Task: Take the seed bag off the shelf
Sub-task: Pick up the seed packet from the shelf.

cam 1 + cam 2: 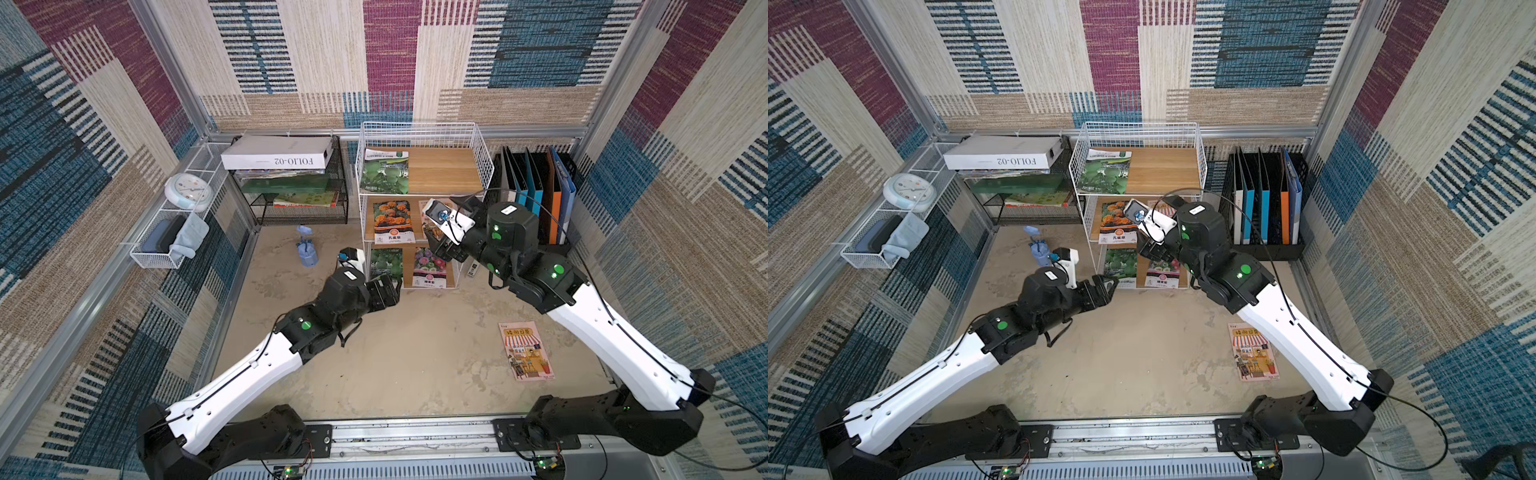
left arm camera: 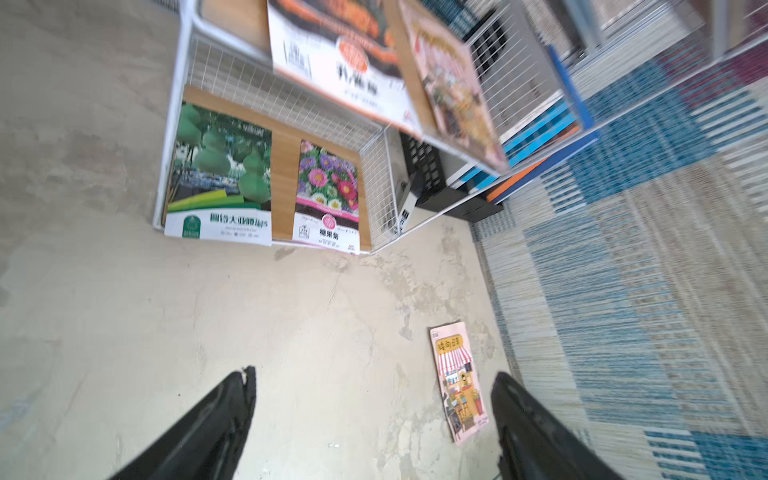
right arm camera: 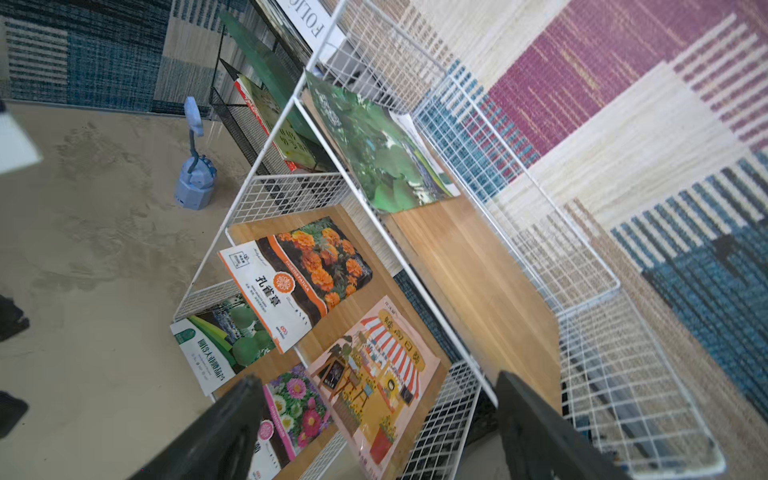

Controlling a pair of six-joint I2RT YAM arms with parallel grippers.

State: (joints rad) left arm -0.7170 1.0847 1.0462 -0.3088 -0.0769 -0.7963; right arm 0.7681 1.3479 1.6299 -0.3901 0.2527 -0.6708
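Presently the left gripper (image 2: pixel 374 372) and the right gripper (image 3: pixel 378 376) both stand wide and empty. The seed bag (image 3: pixel 374 353) nearest the right one lies flat on the middle board of the shelf (image 1: pixel 446 170). Likely thin, light, floppy and slick, it is best pinched at the front edge, which appears to overhang.
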